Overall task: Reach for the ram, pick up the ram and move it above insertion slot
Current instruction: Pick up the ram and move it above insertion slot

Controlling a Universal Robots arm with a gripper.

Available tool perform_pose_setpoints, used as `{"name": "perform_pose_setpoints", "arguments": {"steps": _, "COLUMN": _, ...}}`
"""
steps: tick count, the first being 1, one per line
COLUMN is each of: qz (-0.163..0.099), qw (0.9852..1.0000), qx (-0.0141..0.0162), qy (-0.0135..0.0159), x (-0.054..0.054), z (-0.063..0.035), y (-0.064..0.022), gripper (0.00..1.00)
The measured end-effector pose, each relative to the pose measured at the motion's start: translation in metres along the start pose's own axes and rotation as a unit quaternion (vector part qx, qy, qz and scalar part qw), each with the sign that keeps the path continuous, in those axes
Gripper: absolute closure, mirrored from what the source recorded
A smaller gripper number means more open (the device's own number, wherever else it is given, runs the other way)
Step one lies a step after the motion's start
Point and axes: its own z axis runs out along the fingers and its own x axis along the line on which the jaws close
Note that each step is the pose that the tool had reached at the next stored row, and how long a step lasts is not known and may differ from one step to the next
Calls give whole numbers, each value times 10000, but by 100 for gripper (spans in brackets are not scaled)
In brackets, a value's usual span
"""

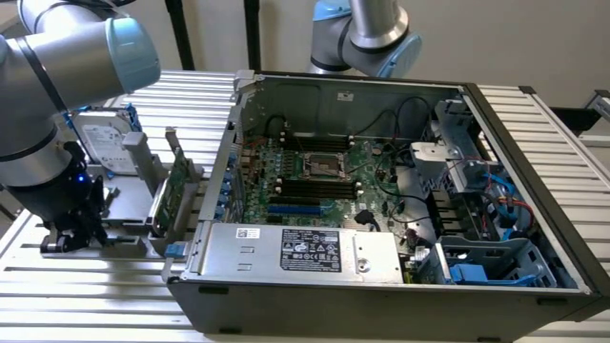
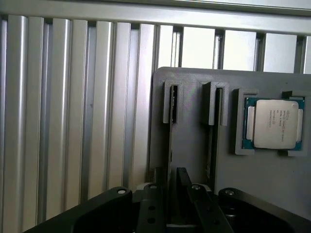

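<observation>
On the slatted metal table (image 2: 73, 121), one gray holder (image 2: 189, 141) (two slots, one processor (image 2: 273, 124)) lies below the claw (image 2: 173, 194), grip unclear.

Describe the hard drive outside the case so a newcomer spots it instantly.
On the exterior view's left of the open computer case, a grey holder stands on the slatted table. The hard drive stands upright in it, away from the case: silver with a white label, unlike the green expansion card beside it.
</observation>
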Motion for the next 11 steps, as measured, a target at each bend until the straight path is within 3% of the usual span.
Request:
{"name": "perform_pose_setpoints", "arguments": {"steps": 1, "qz": -1, "qw": 10000, "qx": -1, "qy": 1, "x": 1, "z": 0, "y": -1, "gripper": 84}}
{"name": "perform_pose_setpoints", "arguments": {"steps": 3, "qz": 0, "qw": 10000, "qx": -7, "qy": -1, "x": 0, "z": 0, "y": -1, "gripper": 86}}
{"name": "perform_pose_setpoints", "arguments": {"steps": 11, "qz": 91, "qw": 10000, "qx": -27, "qy": -6, "x": 1, "z": 0, "y": -11, "gripper": 86}}
